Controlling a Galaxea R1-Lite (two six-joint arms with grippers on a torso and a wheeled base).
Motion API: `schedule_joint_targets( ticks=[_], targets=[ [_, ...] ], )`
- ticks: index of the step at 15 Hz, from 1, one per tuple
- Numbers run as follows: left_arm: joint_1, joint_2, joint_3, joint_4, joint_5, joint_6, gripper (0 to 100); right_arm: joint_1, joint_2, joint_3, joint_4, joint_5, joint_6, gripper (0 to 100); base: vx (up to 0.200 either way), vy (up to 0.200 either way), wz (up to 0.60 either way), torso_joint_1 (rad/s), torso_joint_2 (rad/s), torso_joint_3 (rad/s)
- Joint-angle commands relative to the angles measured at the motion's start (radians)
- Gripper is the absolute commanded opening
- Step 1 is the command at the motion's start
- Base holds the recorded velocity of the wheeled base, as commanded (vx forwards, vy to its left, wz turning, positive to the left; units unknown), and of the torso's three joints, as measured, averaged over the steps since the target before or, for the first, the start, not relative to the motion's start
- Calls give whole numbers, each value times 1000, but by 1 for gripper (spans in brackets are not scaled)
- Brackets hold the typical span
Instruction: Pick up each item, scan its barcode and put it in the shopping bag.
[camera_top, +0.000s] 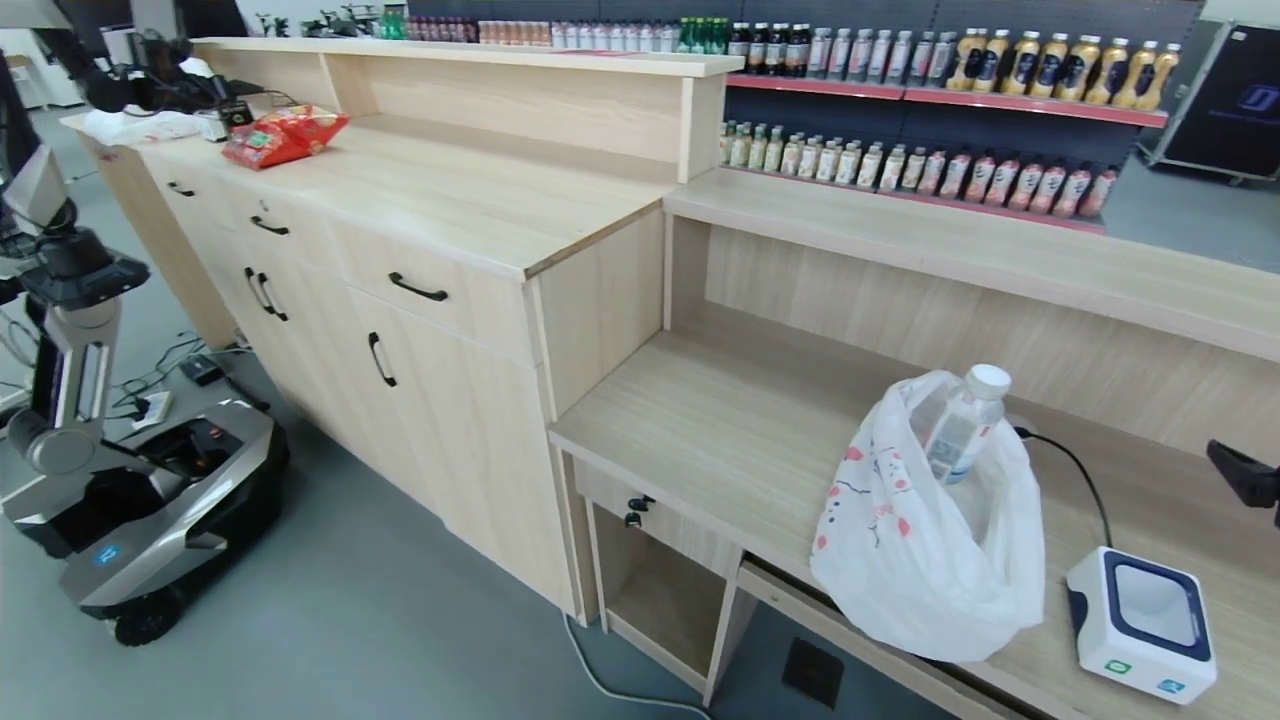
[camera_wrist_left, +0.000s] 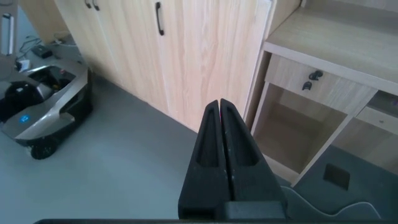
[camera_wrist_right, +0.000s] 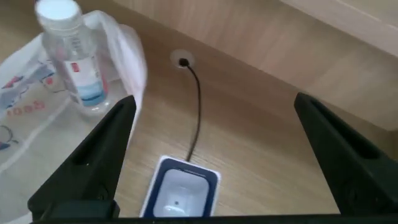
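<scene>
A white shopping bag (camera_top: 920, 560) with a red print stands open on the low desk (camera_top: 730, 430). In it stands a clear bottle (camera_top: 962, 420) with a white cap, upright and leaning slightly. The white and blue barcode scanner (camera_top: 1142, 622) sits just right of the bag, near the desk's front edge. My right gripper (camera_wrist_right: 214, 109) hangs open and empty above the scanner (camera_wrist_right: 180, 194), with the bottle (camera_wrist_right: 74, 68) and bag (camera_wrist_right: 25, 124) off to one side; it shows dark at the edge (camera_top: 1243, 472). My left gripper (camera_wrist_left: 221, 115) is shut and empty, over the floor before the cabinet doors.
Red snack packets (camera_top: 283, 135) lie far off on the tall counter (camera_top: 450, 200). The scanner's black cable (camera_top: 1075, 470) runs to the desk's back wall. Shelves of bottles (camera_top: 950, 110) stand behind. A wheeled robot (camera_top: 130, 500) stands on the floor at left.
</scene>
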Motion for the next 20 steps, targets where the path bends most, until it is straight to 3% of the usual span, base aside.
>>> schedule_joint_targets(
  ticks=[1,6,10,12,14,16,18,20],
  targets=[
    [0,0,0,0,0,0,0,-41,-38,7,3,-24,-3,100,0,0,-600,2,7,2],
    [0,0,0,0,0,0,0,-87,-21,8,187,-198,5,100,0,0,-600,53,-104,-48],
    [0,0,0,0,0,0,0,-90,66,1,155,-259,51,100,0,0,-600,17,-22,-7],
    [0,0,0,0,0,0,0,-90,89,-9,139,-254,98,100,0,0,0,0,0,0],
    [0,0,0,0,0,0,0,-87,129,-33,142,-216,163,100,0,0,0,0,0,0],
    [0,0,0,0,0,0,0,-76,183,-48,124,-57,164,100,0,0,0,0,0,0],
    [0,0,0,0,0,0,0,-55,238,-78,118,37,120,100,0,0,0,0,0,0],
    [0,0,0,0,0,0,0,-26,293,-116,104,55,55,100,0,0,0,0,0,0]
  ],
)
